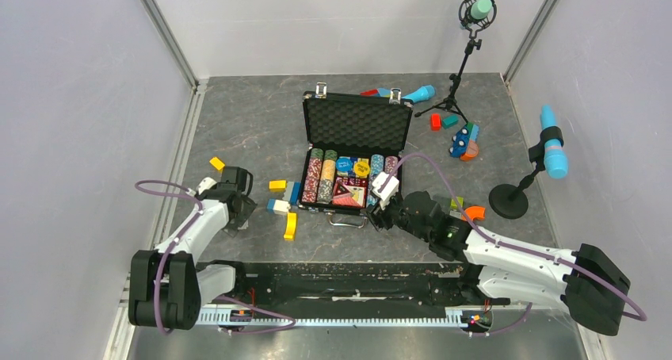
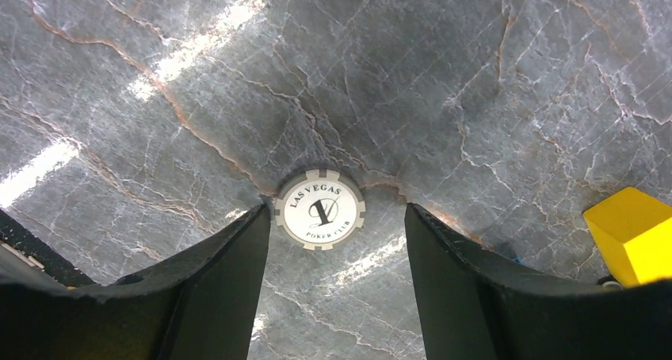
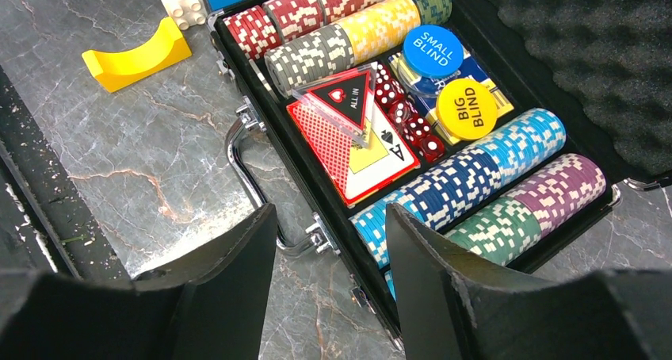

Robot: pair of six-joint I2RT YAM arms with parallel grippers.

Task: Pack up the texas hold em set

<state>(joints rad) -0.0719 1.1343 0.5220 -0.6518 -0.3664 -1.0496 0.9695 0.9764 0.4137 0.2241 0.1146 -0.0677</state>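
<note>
Our left gripper [image 2: 337,221] stands wide open, one chip [image 2: 320,209] lettered "LAS VEGAS 1 POKER CLUB" lying flat between its fingers. Our right gripper [image 3: 331,217], open and empty, hangs at the open briefcase's [image 1: 357,122] near edge; ahead lie two round buttons, "SMALL BLIND" [image 3: 433,51] and "BIG BLIND" [image 3: 467,108], and one "ALL IN" triangle [image 3: 349,98].
</note>
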